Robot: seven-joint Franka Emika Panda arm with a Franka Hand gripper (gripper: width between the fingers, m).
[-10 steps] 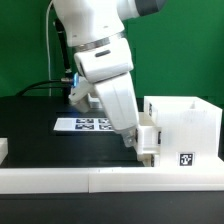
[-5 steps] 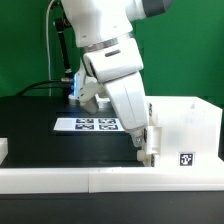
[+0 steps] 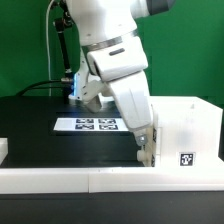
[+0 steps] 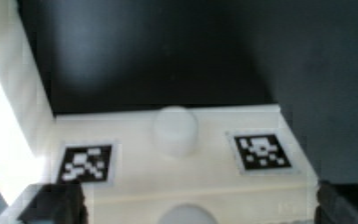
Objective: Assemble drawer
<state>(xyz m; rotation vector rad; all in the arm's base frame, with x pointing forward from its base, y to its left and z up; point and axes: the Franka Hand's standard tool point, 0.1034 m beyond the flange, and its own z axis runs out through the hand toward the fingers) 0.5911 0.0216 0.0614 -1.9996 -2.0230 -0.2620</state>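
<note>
drawer shell stands on the black table; the gripper hangs beside it, jaws apart.

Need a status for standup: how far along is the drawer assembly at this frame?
Done: two trays appear seated in the shell, at its side facing the exterior view's left. In hand: nothing; the claw is open, its fingertips either side of one tray's front face, which carries two tags and a knob. Left: no tray.
</note>
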